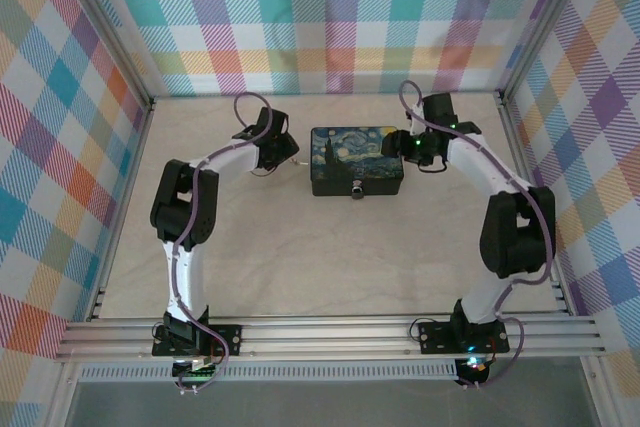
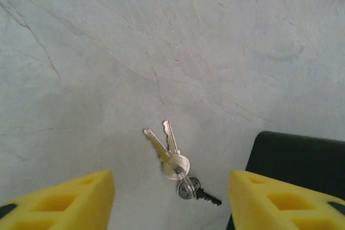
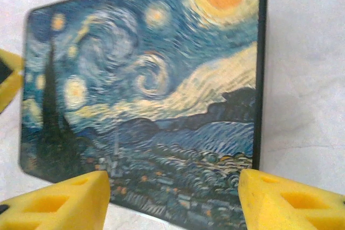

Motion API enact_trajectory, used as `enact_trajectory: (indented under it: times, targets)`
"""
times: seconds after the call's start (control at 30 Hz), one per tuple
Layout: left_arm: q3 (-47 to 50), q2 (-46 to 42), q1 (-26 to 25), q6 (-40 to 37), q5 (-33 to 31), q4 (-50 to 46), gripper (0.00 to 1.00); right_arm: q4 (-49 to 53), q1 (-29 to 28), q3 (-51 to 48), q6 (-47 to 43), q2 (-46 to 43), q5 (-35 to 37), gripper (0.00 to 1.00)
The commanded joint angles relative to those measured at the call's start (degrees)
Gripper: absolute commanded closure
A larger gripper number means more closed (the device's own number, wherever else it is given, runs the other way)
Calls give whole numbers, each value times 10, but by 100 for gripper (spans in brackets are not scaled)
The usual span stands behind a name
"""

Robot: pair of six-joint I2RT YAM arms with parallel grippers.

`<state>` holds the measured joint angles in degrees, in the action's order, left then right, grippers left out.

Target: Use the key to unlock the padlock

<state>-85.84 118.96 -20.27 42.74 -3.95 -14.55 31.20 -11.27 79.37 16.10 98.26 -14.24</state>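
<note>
A bunch of keys (image 2: 175, 160) lies flat on the pale table: two silver keys fanned out and one small dark key on a ring. My left gripper (image 2: 171, 187) hangs open just above the bunch, its yellow fingers (image 2: 70, 200) on either side and apart from the keys. A small metal padlock (image 1: 356, 189) hangs on the front latch of the Starry Night box (image 1: 357, 159). Over the box's right end my right gripper (image 3: 173, 187) stands open, holding nothing. In the top view the left gripper (image 1: 285, 149) is at the box's left side and the right gripper (image 1: 405, 145) at its right side.
The box's black corner (image 2: 302, 160) is close to the right finger of my left gripper. Its painted lid (image 3: 151, 90) spreads under my right gripper. Checked walls and aluminium rails (image 1: 330, 335) bound the table (image 1: 330, 257), with bare tabletop in front of the box.
</note>
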Motion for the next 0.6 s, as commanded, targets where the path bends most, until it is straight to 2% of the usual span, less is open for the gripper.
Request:
enact_trajectory:
  times: [0.0,0.17,0.57]
  targets:
    - [-23,29,-2,28,-3,7,46,29,-10,14,-14,-26,-11,37]
    - [-40,53,-3,37,10,6,54,36,-24,14,-14,-31,-6,37]
    - [-58,77,-19,44,27,4,59,40,-80,12,-11,1,17,41]
